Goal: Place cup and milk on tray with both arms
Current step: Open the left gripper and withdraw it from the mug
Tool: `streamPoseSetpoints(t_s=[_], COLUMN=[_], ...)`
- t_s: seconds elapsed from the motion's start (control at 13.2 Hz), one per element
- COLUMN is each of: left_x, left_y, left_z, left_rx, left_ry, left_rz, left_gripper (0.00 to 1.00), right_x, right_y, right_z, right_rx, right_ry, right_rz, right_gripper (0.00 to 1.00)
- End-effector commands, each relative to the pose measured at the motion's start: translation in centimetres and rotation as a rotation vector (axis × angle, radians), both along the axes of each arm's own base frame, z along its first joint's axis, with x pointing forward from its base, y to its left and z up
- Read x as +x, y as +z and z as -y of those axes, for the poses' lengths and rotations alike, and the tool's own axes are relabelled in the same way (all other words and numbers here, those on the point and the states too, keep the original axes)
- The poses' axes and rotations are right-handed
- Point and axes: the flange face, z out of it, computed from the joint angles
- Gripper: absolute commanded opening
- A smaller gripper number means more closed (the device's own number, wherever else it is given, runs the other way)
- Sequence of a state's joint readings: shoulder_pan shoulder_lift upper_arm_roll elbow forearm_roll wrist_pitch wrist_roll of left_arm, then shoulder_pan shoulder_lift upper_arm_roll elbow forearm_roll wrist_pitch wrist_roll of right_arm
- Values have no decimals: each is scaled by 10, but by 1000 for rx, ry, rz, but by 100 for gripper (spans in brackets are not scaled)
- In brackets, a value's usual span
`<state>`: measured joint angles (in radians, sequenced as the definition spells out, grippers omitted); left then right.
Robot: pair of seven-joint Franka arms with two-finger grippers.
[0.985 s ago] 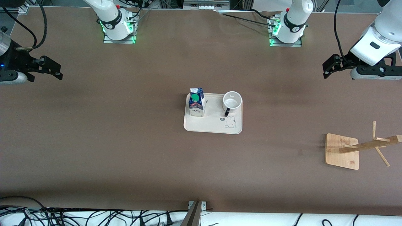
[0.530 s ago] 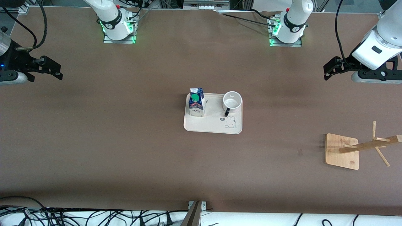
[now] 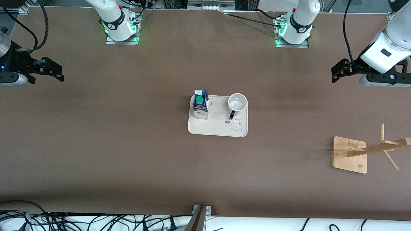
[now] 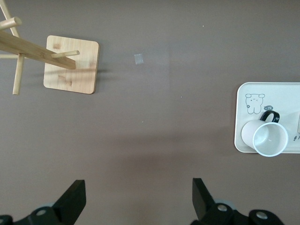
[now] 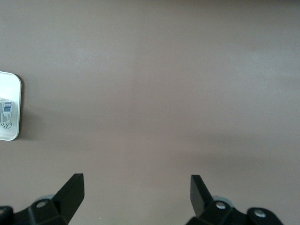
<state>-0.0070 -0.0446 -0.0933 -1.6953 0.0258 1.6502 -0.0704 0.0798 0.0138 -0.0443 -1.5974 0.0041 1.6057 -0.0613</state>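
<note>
The cream tray (image 3: 212, 128) lies at the table's middle. The milk carton (image 3: 201, 105) with its green cap stands upright on the tray's end toward the right arm. The white cup (image 3: 237, 103), black handle toward the front camera, stands on the end toward the left arm. The left wrist view shows the cup (image 4: 269, 138) on the tray (image 4: 241, 112). The right wrist view shows the tray's corner (image 5: 14, 112). My left gripper (image 3: 335, 71) is open and empty over bare table at the left arm's end; it also shows in the left wrist view (image 4: 138, 199). My right gripper (image 3: 54, 71) is open and empty at the right arm's end; it also shows in the right wrist view (image 5: 137, 197).
A wooden rack with a square base (image 3: 349, 154) and an upright pegged post (image 3: 379, 148) stands near the left arm's end, nearer the front camera; it also shows in the left wrist view (image 4: 71, 64). Cables lie along the table's front edge (image 3: 96, 221).
My left arm has barely moved. The right arm, cup, milk and tray have not moved.
</note>
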Motion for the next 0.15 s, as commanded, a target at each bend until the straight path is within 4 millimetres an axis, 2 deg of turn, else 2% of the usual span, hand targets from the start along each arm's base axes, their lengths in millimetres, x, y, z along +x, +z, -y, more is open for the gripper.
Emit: streamPoseSetpoints(t_s=[0.0, 0.08], left_x=[4, 4], left_y=[6, 6], left_z=[-1, -1], left_rx=[-12, -12], left_ry=[-10, -9], left_rz=[-7, -7], left_gripper=[100, 100], right_x=[2, 2], right_y=[4, 4], right_z=[-1, -1], right_rx=[-10, -10], right_ry=[6, 6], right_rz=[6, 4], right_gripper=[100, 100])
